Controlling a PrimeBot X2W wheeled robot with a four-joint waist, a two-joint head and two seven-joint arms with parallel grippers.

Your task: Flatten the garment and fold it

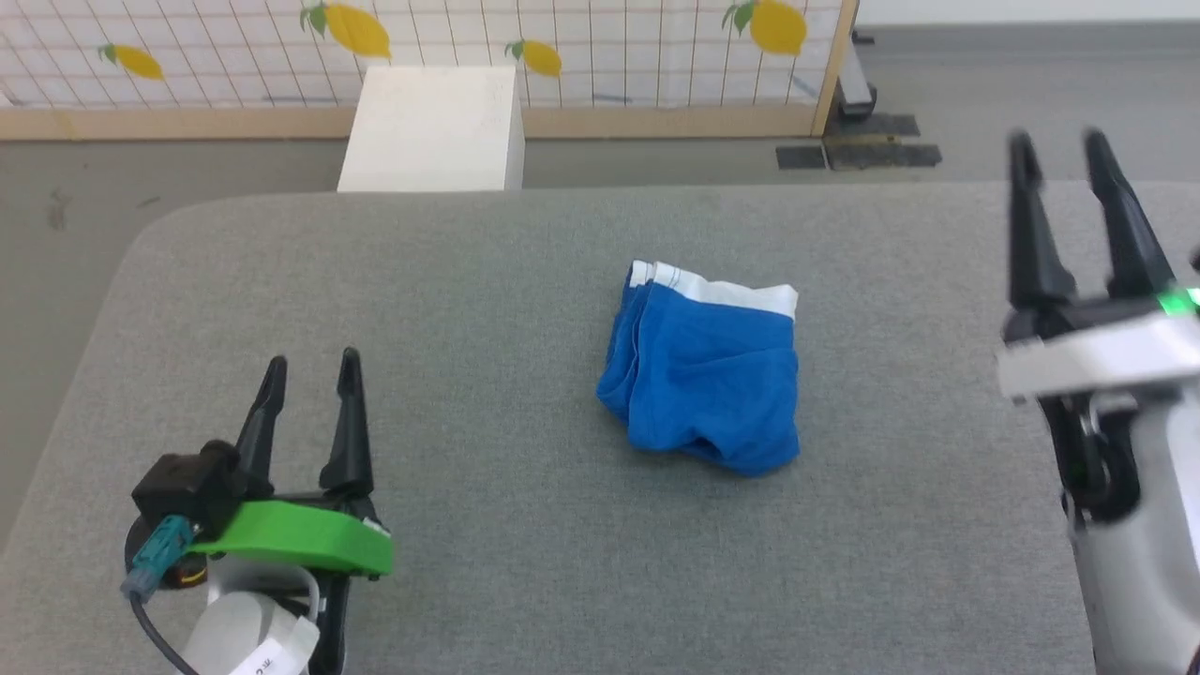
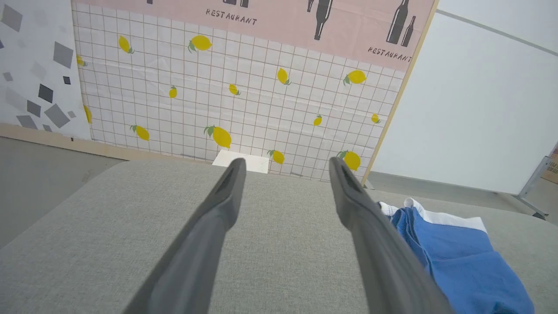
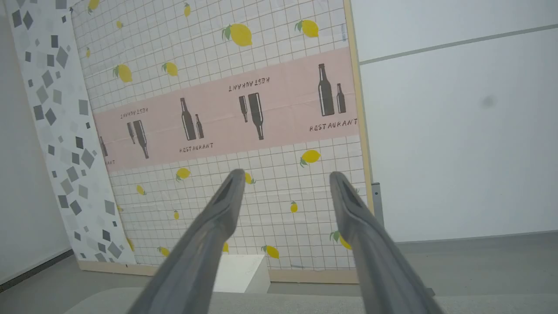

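The garment [image 1: 703, 370] is a loosely folded bundle of bright blue fabric with a white band along its far edge, lying near the middle of the grey padded table [image 1: 525, 525]. In the left wrist view the garment [image 2: 457, 257] shows to the right of my fingers. My left gripper [image 1: 312, 367] is raised at the lower left, open and empty, well to the left of the cloth. My right gripper [image 1: 1059, 150] is raised at the right edge, open and empty, its fingers pointing toward the far wall. Its own view shows the right gripper [image 3: 283, 176] before the patterned screen.
A white box [image 1: 436, 127] stands on the floor just beyond the table's far edge. Behind it runs a lemon-patterned screen [image 1: 581, 47] with a wooden frame. Black floor mats [image 1: 858, 150] lie at the far right. Grey floor surrounds the table.
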